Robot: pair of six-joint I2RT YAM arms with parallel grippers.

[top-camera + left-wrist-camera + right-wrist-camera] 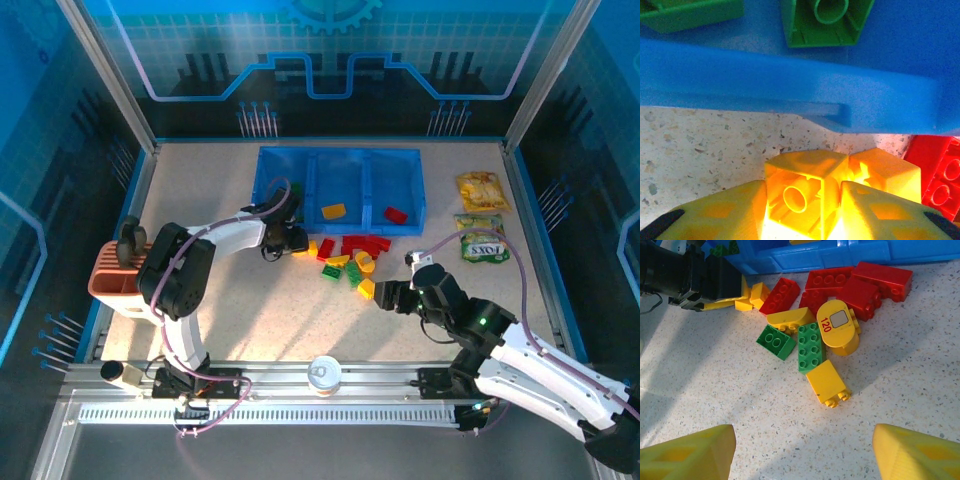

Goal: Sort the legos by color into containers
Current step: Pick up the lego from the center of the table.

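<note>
- The blue tray (340, 152) sat toward 12 o'clock on the speckled desk (280, 320), with its three compartments side by side.
- Green bricks (825, 20) lay in the left compartment just beyond the near wall. A sorted yellow brick (333, 211) lay in the middle compartment and a sorted red brick (396, 214) in the right one.
- The loose legos (348, 258) lay clustered on the desk just at 6 o'clock of the tray, with red, yellow and green mixed and mostly touching.
- In the right wrist view, red bricks (875, 285) crowded the cluster's 12 o'clock side, nearest the tray wall.
- A rounded yellow piece marked "120" (840, 327) sat below them. A long green brick (811, 346) and a small green brick (776, 341) lay at its 8 o'clock.
- A plain yellow brick (827, 382) lay at the cluster's 6 o'clock edge.
- The left tool (297, 241) was low at the cluster's 9 o'clock end, just outside the tray's near wall. Its fingers pressed on both sides of a hollow yellow brick (800, 180), whose open underside faced the wrist camera.
- A second yellow brick (885, 172) touched the hollow one at its 3 o'clock.
- The right tool (804, 440) hovered at the cluster's 5 o'clock, apart from the legos, its fingers spread wide with bare desk between them.
- A yellow snack packet (482, 190) and a green snack packet (484, 245) lay at 3 o'clock of the tray.
- An orange-and-white holder (118, 280) stood at the desk's 9 o'clock edge.
</note>
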